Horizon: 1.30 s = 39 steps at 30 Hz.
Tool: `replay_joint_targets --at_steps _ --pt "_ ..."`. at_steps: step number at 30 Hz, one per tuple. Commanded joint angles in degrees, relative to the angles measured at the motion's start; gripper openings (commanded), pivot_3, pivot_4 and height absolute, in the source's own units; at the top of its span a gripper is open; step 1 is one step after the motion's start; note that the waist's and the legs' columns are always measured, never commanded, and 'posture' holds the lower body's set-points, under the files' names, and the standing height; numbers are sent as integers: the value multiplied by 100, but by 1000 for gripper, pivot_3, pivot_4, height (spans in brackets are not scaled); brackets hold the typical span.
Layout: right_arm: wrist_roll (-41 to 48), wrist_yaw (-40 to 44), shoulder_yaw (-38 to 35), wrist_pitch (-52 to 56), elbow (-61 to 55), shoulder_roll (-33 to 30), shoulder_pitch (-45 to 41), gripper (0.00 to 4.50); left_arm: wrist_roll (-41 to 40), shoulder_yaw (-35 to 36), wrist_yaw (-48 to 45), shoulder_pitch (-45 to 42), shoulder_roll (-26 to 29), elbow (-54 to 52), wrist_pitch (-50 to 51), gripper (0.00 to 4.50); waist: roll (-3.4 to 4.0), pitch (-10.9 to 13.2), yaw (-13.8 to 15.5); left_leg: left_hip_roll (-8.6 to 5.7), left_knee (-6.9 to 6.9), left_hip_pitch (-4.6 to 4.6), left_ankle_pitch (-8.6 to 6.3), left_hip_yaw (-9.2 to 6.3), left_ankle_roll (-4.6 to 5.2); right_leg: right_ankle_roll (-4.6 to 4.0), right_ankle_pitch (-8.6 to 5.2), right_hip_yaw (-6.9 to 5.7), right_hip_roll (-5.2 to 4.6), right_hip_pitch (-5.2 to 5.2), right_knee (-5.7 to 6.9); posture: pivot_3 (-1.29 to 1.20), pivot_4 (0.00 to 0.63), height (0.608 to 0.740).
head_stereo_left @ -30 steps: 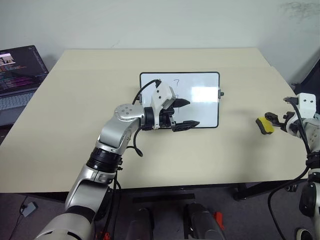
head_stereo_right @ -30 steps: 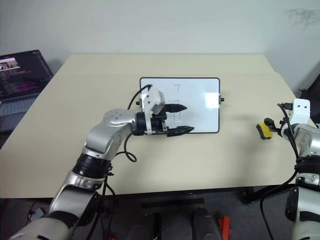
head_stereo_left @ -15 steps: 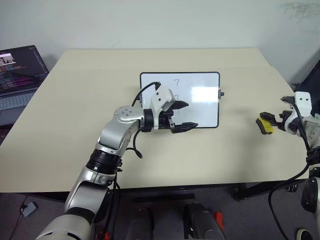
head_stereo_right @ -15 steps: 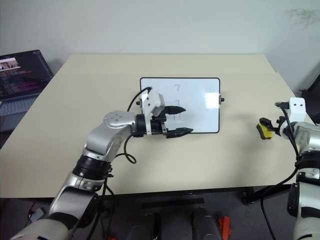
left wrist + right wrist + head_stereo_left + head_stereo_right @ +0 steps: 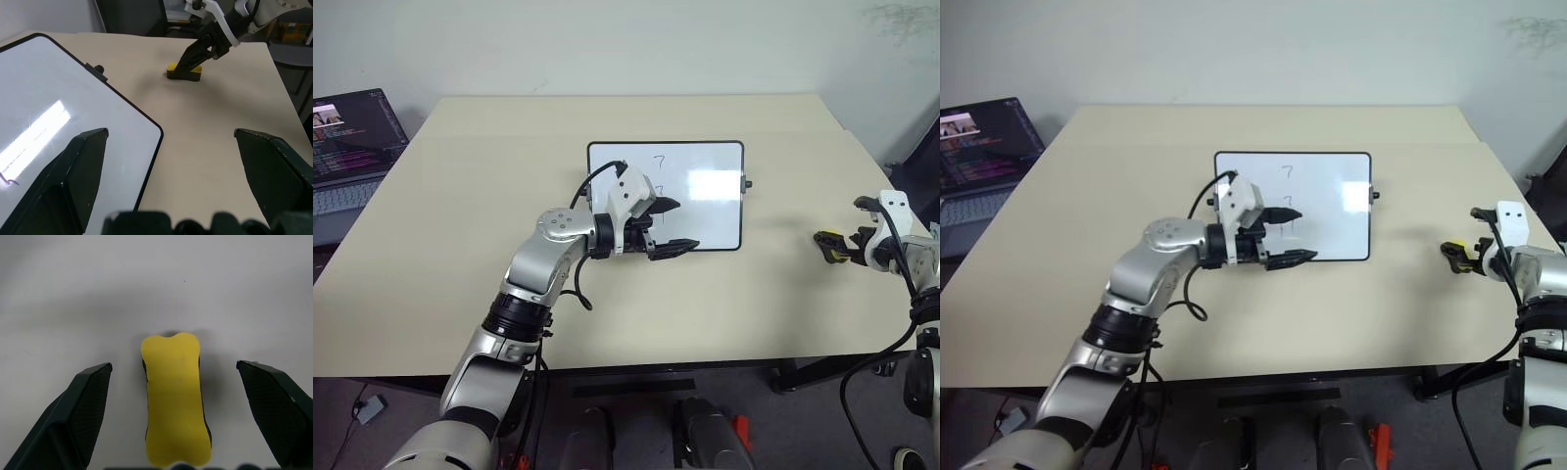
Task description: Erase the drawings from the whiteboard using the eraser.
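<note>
Table point(image 5: 431, 255) fills the head views, with the whiteboard point(image 5: 705, 162) lying flat near its middle and the drawings point(image 5: 1287, 170), a few thin strokes, stacked toward the board's left half. The left gripper point(image 5: 668, 225) hangs over the board's near left part, pointing toward the robot's right, its fingers spread with nothing between them. Far off at the table's right edge, well apart from the board, the eraser point(image 5: 1463, 253) lies on the tabletop with the right gripper point(image 5: 832, 244) down at it. A laptop point(image 5: 347, 137) sits off the table's left side. From the left wrist, the board's corner and side knob point(image 5: 99, 69) lie below the open fingers point(image 5: 68, 181), and beyond them the eraser is seen resting flat, the right gripper's black fingers reaching down around it. From the right wrist, the eraser lies lengthwise between the spread fingers point(image 5: 78, 406), which stand apart from both its long sides, so it is not yet gripped. The block looks small and light, probably a foam or felt body with some give, and it should not slip much. Its waisted middle looks like the best place to pinch, across the narrow width, firmly enough that it does not twist when dragged over the glossy board.
</note>
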Motion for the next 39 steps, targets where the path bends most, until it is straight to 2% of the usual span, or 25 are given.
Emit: replay_joint_targets --at_steps 1,3,6,13,15,28,39 --pt "-43 38 -19 -50 -27 -145 -75 4485 -19 74 12 -22 -9 -204 -68 4500 0 0 0 0 0 0 0 0 0 0 0 0 0 0 0 0 150 740" --pt "-48 39 -25 -49 -26 -140 -69 4485 -16 77 13 -18 1 -214 -66 4500 0 0 0 0 0 0 0 0 0 2 1 -1 0 0 0 0 150 740" --pt "-84 31 -2 -91 18 -137 -55 3860 -2 79 29 -16 9 -212 -69 4500 0 0 0 0 0 0 0 0 0 15 9 0 0 0 0 0 150 740" --pt "-135 2 17 -138 103 -89 0 1404 28 85 67 -21 20 -209 -87 4500 0 0 0 0 0 0 0 0 0 19 11 0 0 0 0 0 150 740" --pt "-149 -8 28 -152 129 -82 9 931 34 87 75 -23 22 -212 -86 4500 0 0 0 0 0 0 0 -1 0 21 12 -1 0 0 0 0 150 740" --pt "-212 -51 14 -164 47 -52 48 869 24 92 128 -42 30 -216 -66 4500 0 0 3 0 3 0 0 -1 0 22 13 -1 0 3 1 0 150 740" --pt "162 48 -107 793 -1934 -205 -5 868 62 437 101 -134 515 -39 -173 4500 1 0 -2 1 3 1 0 -4 0 24 14 -3 1 0 6 0 150 740"
